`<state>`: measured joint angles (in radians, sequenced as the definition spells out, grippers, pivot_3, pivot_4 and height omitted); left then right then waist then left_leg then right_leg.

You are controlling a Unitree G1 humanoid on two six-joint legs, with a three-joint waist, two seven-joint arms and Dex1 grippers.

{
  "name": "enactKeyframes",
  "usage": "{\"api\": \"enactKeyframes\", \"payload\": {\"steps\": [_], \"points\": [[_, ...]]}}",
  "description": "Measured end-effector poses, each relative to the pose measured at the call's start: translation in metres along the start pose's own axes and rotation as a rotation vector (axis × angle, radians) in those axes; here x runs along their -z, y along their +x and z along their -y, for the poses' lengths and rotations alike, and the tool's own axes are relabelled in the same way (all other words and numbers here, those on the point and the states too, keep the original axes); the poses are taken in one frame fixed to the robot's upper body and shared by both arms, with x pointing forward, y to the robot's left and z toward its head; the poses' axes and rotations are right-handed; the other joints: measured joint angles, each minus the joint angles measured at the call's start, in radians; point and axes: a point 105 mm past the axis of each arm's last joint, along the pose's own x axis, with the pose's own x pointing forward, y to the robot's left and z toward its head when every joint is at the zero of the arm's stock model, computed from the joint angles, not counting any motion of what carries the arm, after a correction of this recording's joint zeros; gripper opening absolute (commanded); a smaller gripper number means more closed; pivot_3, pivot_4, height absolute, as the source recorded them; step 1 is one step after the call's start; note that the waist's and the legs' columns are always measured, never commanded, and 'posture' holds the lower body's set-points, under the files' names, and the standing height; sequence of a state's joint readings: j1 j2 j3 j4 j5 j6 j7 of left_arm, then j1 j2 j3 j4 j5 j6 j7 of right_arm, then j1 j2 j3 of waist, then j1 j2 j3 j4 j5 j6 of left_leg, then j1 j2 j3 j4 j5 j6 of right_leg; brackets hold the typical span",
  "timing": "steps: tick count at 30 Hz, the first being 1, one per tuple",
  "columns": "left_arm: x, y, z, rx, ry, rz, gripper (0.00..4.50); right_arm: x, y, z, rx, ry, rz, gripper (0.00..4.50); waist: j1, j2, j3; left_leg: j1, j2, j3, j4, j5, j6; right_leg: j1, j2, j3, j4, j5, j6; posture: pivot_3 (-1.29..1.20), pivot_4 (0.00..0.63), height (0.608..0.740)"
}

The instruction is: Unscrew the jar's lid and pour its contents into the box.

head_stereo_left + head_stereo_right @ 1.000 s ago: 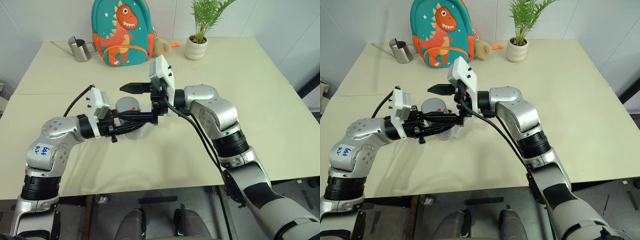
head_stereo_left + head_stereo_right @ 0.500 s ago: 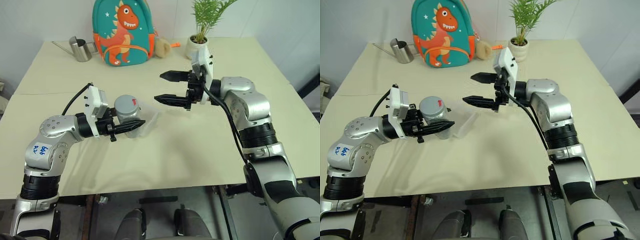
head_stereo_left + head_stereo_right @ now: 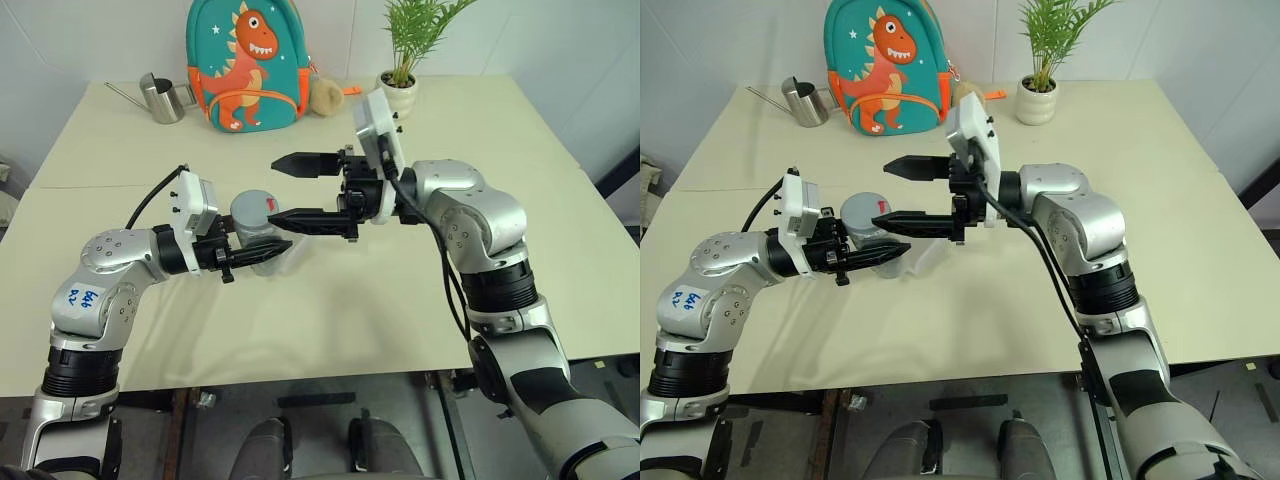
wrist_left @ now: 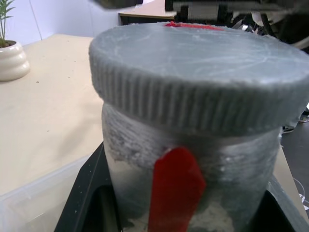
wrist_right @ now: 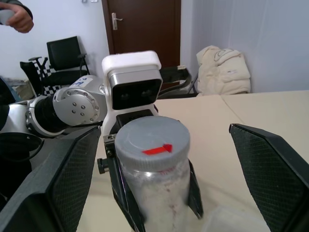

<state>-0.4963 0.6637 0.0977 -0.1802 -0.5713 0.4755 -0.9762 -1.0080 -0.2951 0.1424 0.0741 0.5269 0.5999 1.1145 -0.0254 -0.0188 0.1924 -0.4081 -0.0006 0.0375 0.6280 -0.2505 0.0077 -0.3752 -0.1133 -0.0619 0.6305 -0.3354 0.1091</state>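
Left gripper [image 3: 262, 252] near-left over the table [image 3: 350, 300], fingers pinched on the jar [image 3: 258, 232] body from both sides, holding it above the tabletop. Jar upright, long axis vertical, lid [image 3: 258, 208] on top and still screwed on, facing up; red stripe [image 4: 175, 186] runs down the side, small red mark [image 5: 157, 150] on the lid top. Contents not readable through the frosted wall. The box [image 3: 293, 250] sits on the table just right of and below the jar, clear, partly hidden behind the left fingers and jar; can't tell if jar touches it.

Right gripper [image 3: 292, 189] just right of and slightly above the lid, pointing left, fingers spread wide, one finger beyond the lid on the far side, the other on the near side at about lid height; no contact with lid visible. In the right wrist view the two open fingers [image 5: 58, 183] flank the jar with clear gaps both sides.

Nothing else between grippers. Rest of mid table bare.

Far edge: steel watering can [image 3: 160, 97] far left, dinosaur backpack [image 3: 245, 65] beside it toward centre, small plush toy [image 3: 321, 92] against the backpack's right side, potted plant [image 3: 396, 90] to the right. All well apart from the jar.

A person's hand [image 5: 18, 18] shows in the room background of the right wrist view, by chairs and a door.
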Motion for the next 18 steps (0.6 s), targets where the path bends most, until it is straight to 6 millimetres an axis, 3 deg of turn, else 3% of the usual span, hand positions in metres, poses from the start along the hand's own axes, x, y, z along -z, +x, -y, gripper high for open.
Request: {"api": "enactKeyframes", "payload": {"steps": [7,18], "points": [[0.000,0.004,0.001,0.010,-0.004,0.007,1.90,0.017,0.037,-0.006,-0.013,-0.005,-0.038,4.47,-0.005,0.000,0.000,0.000,0.000,0.000,-0.001,0.000,0.000,-0.001,0.001,0.000,0.001,0.000,0.000,0.00,0.150,0.740],[0.000,0.004,0.002,0.010,-0.006,0.011,1.90,0.014,0.040,0.002,0.020,-0.020,-0.041,4.47,-0.003,0.000,0.000,0.000,-0.001,0.000,0.000,-0.001,0.001,-0.001,0.000,0.000,0.001,0.000,0.000,0.00,0.150,0.740]]}}
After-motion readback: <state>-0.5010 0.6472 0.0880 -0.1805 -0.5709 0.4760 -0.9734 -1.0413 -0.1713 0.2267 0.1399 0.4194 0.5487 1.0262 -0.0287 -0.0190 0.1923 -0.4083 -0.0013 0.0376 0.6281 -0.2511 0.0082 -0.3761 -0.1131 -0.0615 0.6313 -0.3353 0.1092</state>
